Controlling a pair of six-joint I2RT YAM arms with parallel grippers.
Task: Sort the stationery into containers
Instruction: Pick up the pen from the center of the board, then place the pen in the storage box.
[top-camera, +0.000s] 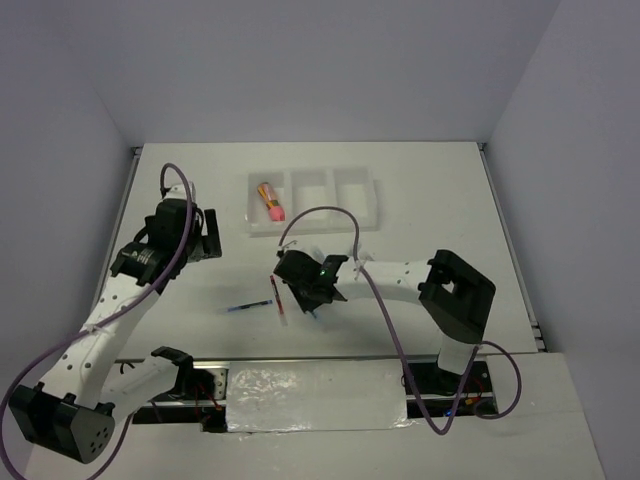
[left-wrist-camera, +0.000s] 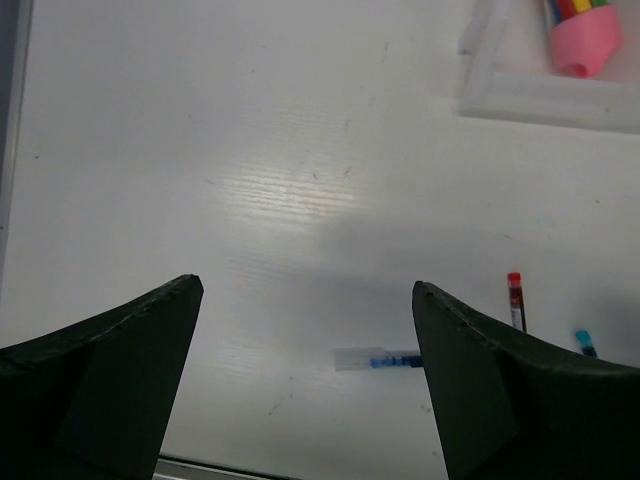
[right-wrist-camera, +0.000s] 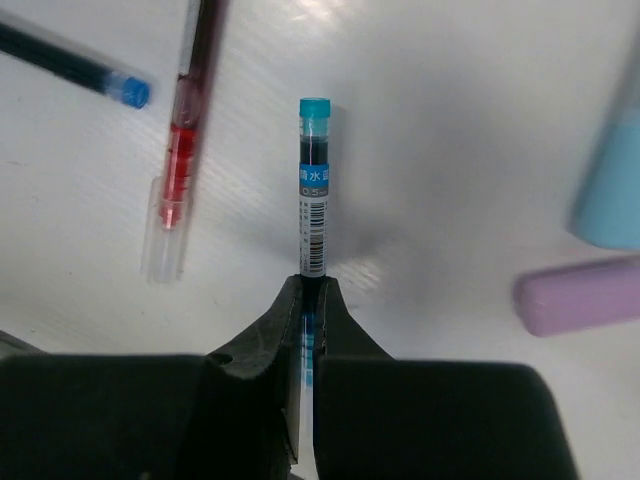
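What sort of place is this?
Probably a lab test cell: bare white table boxed in by blank walls, left arm and right arm bolted at its near edge, only a compartment tray and pens laid out.

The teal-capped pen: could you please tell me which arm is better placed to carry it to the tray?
Right. The right pincer is shut on the teal-capped pen, so it likely need only carry it to the tray. The left pincer stands open, holding nothing.

Table (left-wrist-camera: 200, 150) looks smooth, white, faintly glossy; tray (top-camera: 312, 228) translucent white plastic; teal-capped pen (right-wrist-camera: 314, 200) clear plastic, paper-labelled; right gripper (right-wrist-camera: 310, 288) matt black.
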